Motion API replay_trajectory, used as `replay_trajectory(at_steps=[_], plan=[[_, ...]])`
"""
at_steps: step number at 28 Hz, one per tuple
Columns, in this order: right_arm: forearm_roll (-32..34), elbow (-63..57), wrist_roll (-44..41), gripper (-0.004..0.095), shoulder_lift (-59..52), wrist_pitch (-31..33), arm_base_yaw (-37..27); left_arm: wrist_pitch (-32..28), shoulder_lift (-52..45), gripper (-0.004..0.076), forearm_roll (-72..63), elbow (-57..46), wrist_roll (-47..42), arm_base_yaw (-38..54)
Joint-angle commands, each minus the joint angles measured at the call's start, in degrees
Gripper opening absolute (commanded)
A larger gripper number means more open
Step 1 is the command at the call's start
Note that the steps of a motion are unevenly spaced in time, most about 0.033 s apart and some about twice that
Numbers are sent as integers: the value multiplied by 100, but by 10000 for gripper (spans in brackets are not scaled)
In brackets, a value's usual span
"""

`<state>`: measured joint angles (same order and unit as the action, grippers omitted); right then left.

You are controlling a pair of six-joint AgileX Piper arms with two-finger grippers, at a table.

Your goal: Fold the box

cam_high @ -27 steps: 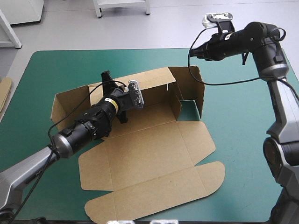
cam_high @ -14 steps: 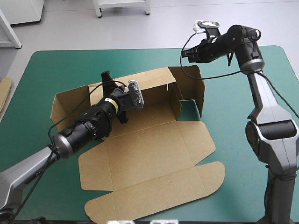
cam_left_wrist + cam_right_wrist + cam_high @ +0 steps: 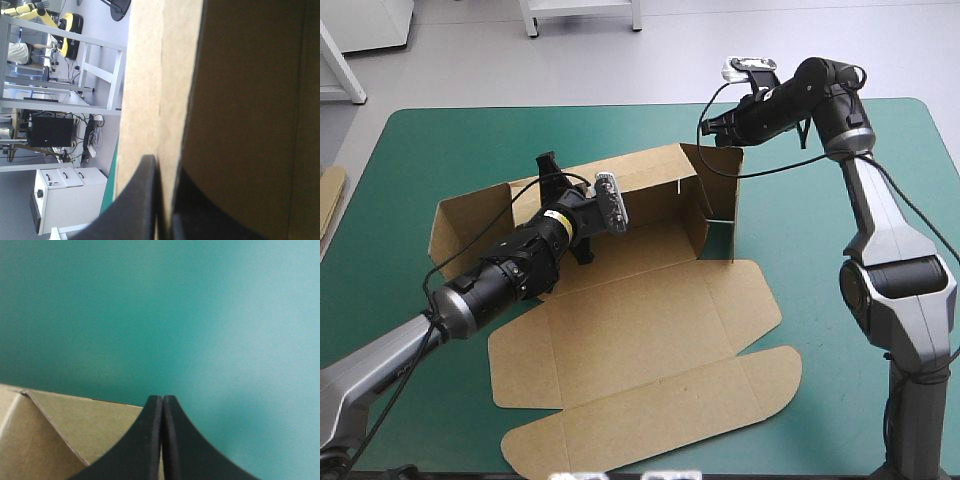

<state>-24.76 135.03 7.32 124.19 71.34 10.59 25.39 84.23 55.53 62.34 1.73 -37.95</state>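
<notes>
While the box (image 3: pixel 650 330) sits on the teal-green cover (image 3: pixel 440 140) with its lid spread flat, its raised back wall is clamped between the black fingers of the left gripper (image 3: pixel 162 167). The right gripper (image 3: pixel 162 401) is pressed closed with nothing held, and a corner of the box's side wall is seen just beside and under its tips.

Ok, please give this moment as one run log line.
box: rear wall up, front panels flat | left gripper: shut on rear wall | right gripper: fingers shut, at far right flap
</notes>
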Motion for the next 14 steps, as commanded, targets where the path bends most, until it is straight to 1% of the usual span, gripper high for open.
replay_trajectory(at_steps=[1, 7, 11, 14], plan=[[-148, 93, 11, -13, -468, 7, 53, -9, -20, -8, -521, 20, -211, -36], [-148, -501, 37, -13, -756, 18, 102, -108, -20, -8, -510, 20, -211, -36], [-178, -1234, 375, -13, -1048, -4, 102, -120, -20, -8, -510, 20, -211, -36], [-265, -1530, 670, -13, -1284, -205, 102, -141, -20, -8, -510, 20, -211, -36]])
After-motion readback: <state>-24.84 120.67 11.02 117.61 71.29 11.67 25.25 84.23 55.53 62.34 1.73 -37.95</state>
